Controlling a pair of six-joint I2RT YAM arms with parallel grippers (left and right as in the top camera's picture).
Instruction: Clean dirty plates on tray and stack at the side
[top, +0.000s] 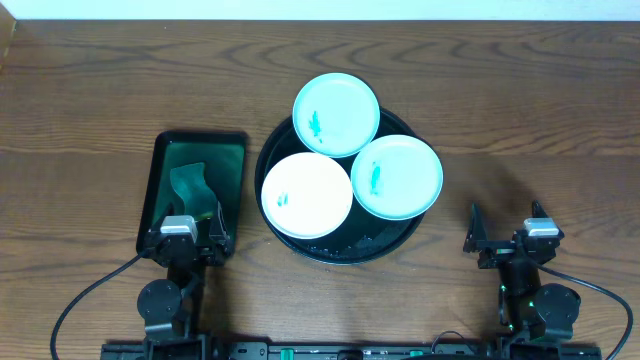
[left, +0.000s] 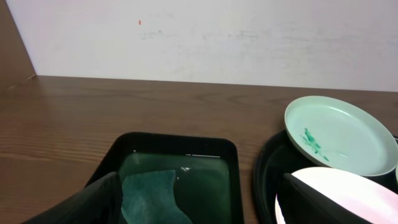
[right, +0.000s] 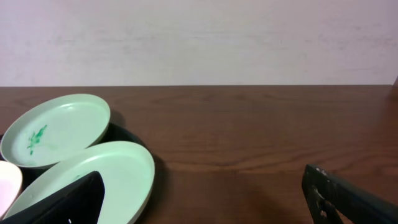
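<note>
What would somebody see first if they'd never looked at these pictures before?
Three pale plates crowd the round black tray in the middle of the wooden table, and all of them carry bright green smears. To its left sits a rectangular black tray holding a green cloth.

Place: robot lab bench
Rig: arms (top: 165, 298) fixed at table (top: 80, 120) edge, cables (top: 100, 277) trailing
Backdrop: bare white wall (left: 217, 37)

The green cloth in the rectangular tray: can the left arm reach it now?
Probably yes. The left gripper hangs open at the near end of the rectangular tray, the cloth lies uncovered just ahead, and nothing stands between.
</note>
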